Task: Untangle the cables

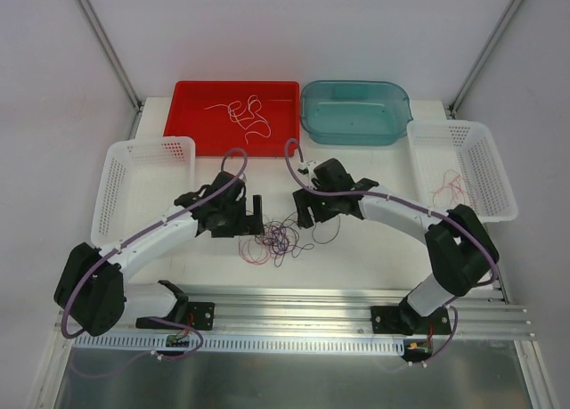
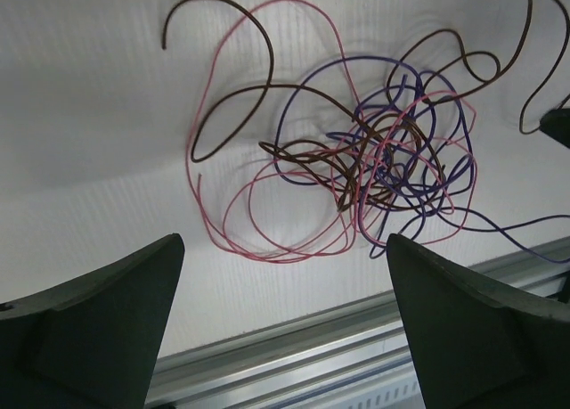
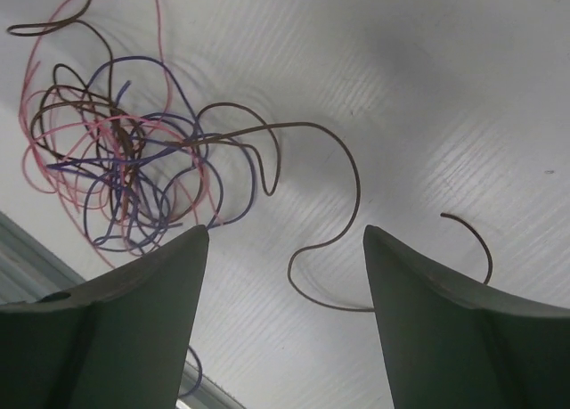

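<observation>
The cables (image 1: 278, 237) lie as one loose tangle of pink, purple and dark brown wires on the white table between the two arms. My left gripper (image 1: 249, 215) hovers at the tangle's left, open and holding nothing. In the left wrist view the cables (image 2: 383, 155) lie beyond the left gripper (image 2: 283, 240), off towards its right finger. My right gripper (image 1: 307, 215) is on the tangle's right, also open. In the right wrist view the cables (image 3: 125, 168) bunch at upper left, and one brown strand (image 3: 290, 267) curls out between the right gripper's (image 3: 286, 231) jaws, untouched.
A red tray (image 1: 196, 124) at the back holds white cables (image 1: 245, 113). A teal bin (image 1: 392, 124) stands beside it. White baskets stand at the left (image 1: 120, 186) and right (image 1: 499, 186); a few reddish wires (image 1: 450, 191) lie in the right one. An aluminium rail (image 1: 303, 306) runs along the near edge.
</observation>
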Motion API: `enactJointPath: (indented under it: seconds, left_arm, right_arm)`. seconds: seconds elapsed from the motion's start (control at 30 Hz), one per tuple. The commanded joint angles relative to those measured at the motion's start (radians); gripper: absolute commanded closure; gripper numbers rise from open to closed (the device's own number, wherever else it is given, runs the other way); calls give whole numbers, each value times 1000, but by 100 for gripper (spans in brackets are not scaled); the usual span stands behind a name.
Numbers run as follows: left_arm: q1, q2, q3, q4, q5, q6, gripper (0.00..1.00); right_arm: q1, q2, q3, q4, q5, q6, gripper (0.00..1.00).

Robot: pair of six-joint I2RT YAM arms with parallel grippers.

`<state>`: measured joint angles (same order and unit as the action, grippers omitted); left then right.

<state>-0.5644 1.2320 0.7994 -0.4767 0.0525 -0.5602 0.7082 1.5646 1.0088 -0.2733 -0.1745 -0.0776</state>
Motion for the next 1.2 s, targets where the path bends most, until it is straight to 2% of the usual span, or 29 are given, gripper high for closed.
enactJointPath:
  seconds: [0.0,0.17,0.37,0.4,0.47,0.5,0.53,0.6,0.73,0.87,1.0,1.17]
  left_arm:
    - [-58,18,-17,29,17,-99,1]
    - [-91,70,-19,61,-8,-144,1]
    - [-104,161,-42,107,-32,-190,3]
    - [-104,182,-45,112,-33,-194,3]
    - [-104,202,-51,119,-34,-205,4]
    - [-104,219,-54,121,-37,-213,4]
    - [-104,228,-54,122,-36,-214,5]
    - [-104,248,-58,121,-34,-216,5]
    - [-104,270,-68,121,-42,-219,11]
    - [-104,288,-66,122,-37,-221,16]
    - [-104,303,-65,121,-36,-222,21]
    - [-104,307,-66,122,-33,-221,29]
  right_arm:
    - [-1,49,11,51,56,30,27]
    - [-4,118,2,66,119,61,35]
    - [-1,155,-3,74,167,62,54]
    - [-3,152,-7,74,167,59,62]
    - [-1,124,-19,71,205,52,72]
    - [0,109,-22,60,213,39,83]
    - [-3,94,-24,46,230,30,89]
    - [-6,26,-22,-7,251,12,99]
    - [-41,-151,-4,-110,288,-30,99]
    - [-85,-319,105,-263,328,-100,99]
    - [-157,-445,288,-391,308,-148,99]
    - [-257,-538,471,-443,228,-172,99]
